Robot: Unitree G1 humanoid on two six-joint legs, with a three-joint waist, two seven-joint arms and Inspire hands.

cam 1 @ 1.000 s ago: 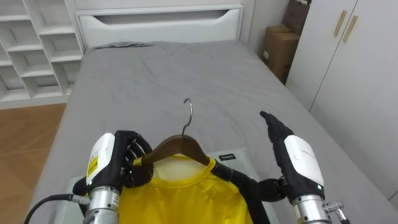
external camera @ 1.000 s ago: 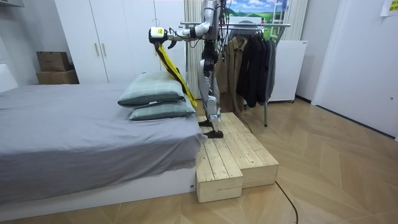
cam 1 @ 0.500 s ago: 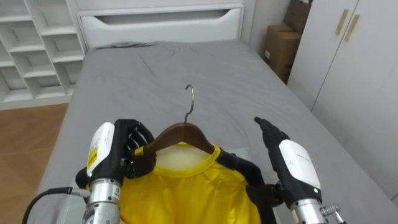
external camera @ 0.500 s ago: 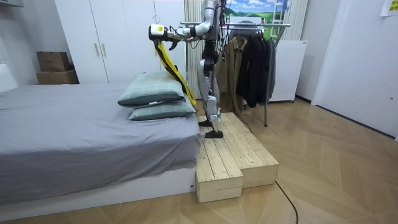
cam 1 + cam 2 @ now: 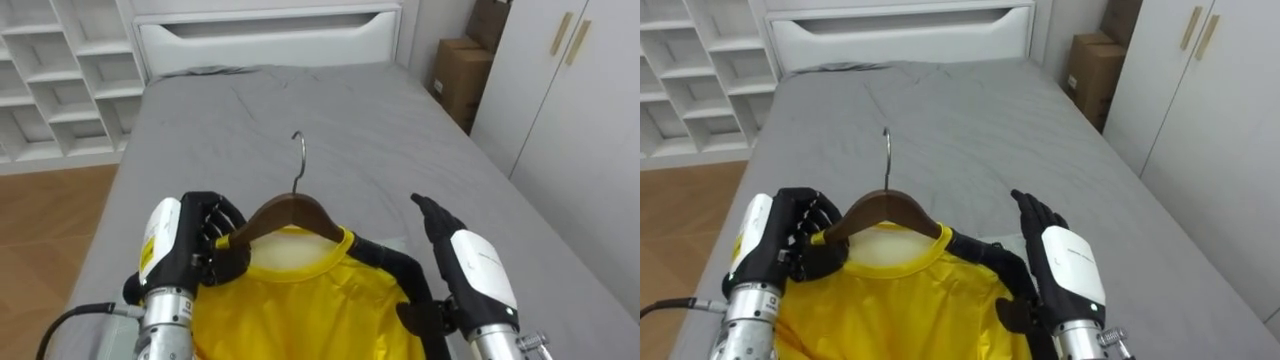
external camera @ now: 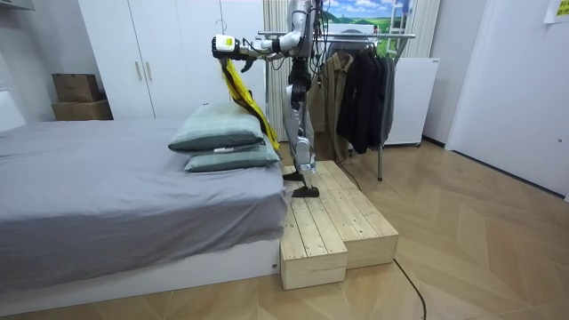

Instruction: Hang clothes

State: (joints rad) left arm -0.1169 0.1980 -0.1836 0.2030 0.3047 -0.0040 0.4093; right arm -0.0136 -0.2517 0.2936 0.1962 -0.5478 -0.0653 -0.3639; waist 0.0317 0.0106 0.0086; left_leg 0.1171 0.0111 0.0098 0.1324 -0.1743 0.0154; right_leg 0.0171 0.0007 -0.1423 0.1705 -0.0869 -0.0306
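Robot on wooden platform (image 6: 338,222) at bed (image 5: 330,110) end, clothes rack (image 6: 378,37) behind. Left hand (image 5: 195,250) above bed, fingers clamped on hanger (image 5: 285,215). Yellow shirt (image 5: 300,300) hangs on hanger. Right hand (image 5: 465,265) just beside shirt, fingers straight, holding nothing.

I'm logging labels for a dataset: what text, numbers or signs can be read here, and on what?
Yellow sticker just behind the left hand that grips the hanger: print too small to read.
Yellow sign at the room view's upper right: too blurred to read.
Nothing else legible.
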